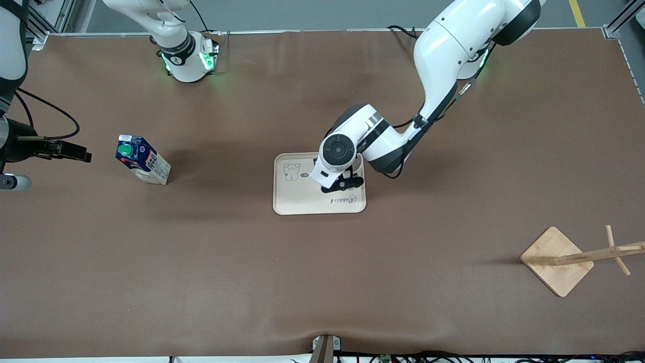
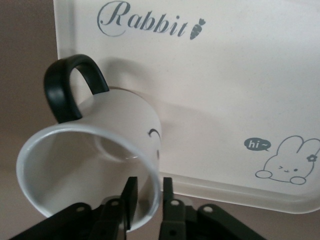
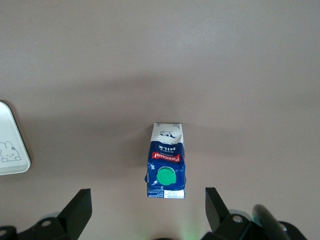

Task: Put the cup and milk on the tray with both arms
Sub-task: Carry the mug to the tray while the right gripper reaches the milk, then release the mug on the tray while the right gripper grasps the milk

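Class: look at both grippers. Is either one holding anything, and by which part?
The left gripper is opening astride the cup's rim wall, no longer pinching it, over the tray. The right gripper is open, holding nothing.

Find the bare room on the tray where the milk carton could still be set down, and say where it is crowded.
The tray is bare around its bunny drawing, toward the right arm's end. Its end toward the left arm is crowded: the left gripper straddles the rim of the cup there. The milk carton stands on open table under the open right gripper.
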You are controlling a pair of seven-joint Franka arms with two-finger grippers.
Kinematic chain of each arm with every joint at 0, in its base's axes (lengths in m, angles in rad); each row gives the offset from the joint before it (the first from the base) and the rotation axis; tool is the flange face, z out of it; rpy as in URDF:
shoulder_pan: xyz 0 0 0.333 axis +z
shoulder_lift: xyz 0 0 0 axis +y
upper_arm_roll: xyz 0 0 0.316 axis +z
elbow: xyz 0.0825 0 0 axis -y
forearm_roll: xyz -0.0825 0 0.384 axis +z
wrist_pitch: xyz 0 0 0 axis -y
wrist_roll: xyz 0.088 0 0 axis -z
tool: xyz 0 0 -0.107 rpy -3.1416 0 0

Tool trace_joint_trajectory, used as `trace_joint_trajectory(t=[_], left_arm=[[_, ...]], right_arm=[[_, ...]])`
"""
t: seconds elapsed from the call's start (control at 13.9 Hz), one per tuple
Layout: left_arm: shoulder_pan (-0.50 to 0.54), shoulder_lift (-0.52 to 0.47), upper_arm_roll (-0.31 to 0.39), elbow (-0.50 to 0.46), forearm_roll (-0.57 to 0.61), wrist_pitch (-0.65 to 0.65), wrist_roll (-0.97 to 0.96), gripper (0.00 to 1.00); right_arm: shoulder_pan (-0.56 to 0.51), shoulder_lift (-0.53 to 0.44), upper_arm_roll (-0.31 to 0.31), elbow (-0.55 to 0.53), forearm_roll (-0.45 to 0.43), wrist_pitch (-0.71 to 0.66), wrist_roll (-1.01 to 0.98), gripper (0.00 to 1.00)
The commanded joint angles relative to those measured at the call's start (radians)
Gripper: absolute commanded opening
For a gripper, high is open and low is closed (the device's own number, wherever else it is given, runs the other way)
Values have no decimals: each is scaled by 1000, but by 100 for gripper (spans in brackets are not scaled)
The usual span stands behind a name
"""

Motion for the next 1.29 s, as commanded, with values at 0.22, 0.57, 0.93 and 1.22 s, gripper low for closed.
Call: trace_joint_trajectory(t=[0.22,0.57,0.93,1.22], left_arm=[[-16,-6,12,55,-5,-41,12,100],[20,-70,10,155,-5,-215,12,100],[184,-222,12,153,0,-289,99,100],[309,-280,17,148,18,-310,217,100]], right_arm=[[-57,101,9,-7,-9,-24,-20,100],[-80,78,11,-184,-14,54,-19,100],[-62,-26,17,-418,-14,226,-19,100],[-26,-65,18,-506,-14,275,-16,100]])
